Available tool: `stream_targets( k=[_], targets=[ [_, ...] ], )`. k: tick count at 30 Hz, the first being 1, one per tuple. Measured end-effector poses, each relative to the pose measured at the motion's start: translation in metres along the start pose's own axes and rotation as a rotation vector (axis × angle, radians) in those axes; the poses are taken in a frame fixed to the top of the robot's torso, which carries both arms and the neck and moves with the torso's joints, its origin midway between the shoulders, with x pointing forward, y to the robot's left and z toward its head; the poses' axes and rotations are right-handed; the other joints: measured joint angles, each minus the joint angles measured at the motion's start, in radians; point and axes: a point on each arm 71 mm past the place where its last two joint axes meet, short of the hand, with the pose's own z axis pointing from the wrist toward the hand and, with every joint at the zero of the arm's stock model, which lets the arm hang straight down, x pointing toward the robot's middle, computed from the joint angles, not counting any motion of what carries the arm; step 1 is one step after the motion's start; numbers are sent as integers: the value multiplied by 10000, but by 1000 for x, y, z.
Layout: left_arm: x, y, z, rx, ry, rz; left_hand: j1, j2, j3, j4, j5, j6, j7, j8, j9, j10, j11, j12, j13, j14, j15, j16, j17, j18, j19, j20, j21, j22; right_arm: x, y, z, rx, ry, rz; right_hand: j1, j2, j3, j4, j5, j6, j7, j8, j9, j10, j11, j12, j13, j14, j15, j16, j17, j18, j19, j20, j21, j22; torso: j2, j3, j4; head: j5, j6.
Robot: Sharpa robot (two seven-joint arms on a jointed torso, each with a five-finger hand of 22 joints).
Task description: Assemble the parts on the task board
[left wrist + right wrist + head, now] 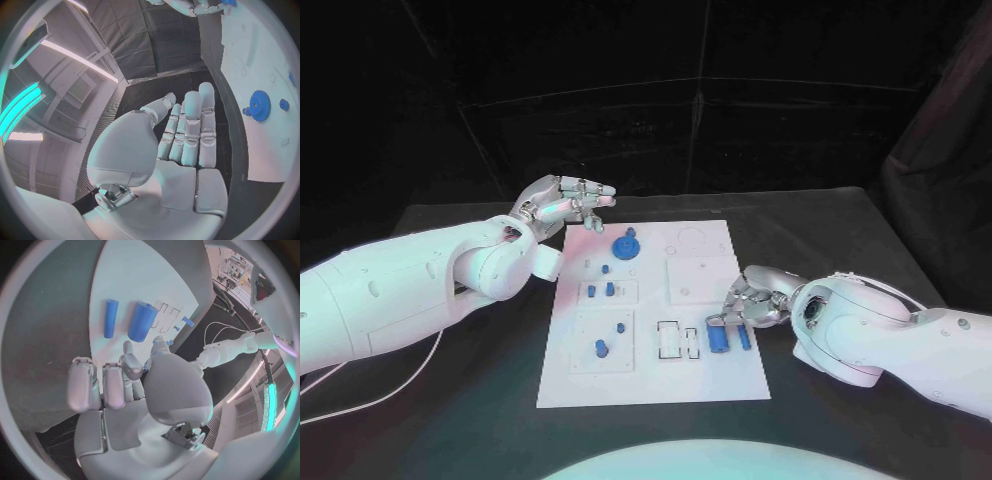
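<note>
The left arm (401,285) comes in from about nine o'clock and bends up toward eleven, ending with the left hand (564,205) raised at roughly eleven o'clock. Its fingers (190,125) lie long and close together, nearly straight, the thumb set apart beside them, and nothing sits in the palm. The right arm (899,340) enters from about four o'clock, its wrist turned inward toward the centre. The right hand (747,300) sits low at around four o'clock, fingers (103,385) bent downward and slightly spread, holding nothing.
</note>
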Motion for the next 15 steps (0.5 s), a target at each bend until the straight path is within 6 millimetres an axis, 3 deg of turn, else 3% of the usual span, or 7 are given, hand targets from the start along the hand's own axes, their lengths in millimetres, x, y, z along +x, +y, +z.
stream_targets(
  k=[15],
  targets=[
    [-4, 0, -3, -33, -77, 16, -33, 34, 28, 28, 0, 0, 0, 0, 0, 0, 0, 0, 0, 0, 0, 0, -7, 0, 0, 0, 0, 1, 11, 0, 6, 194, 333, -518, 0, 0, 0, 0, 0, 1, -1, 79, 82, 0, 0, 0, 36, 0, 1, 37, 36, 1, 34, 35, 39, -1, 10, -9, 1, 72, -69]
  ],
)
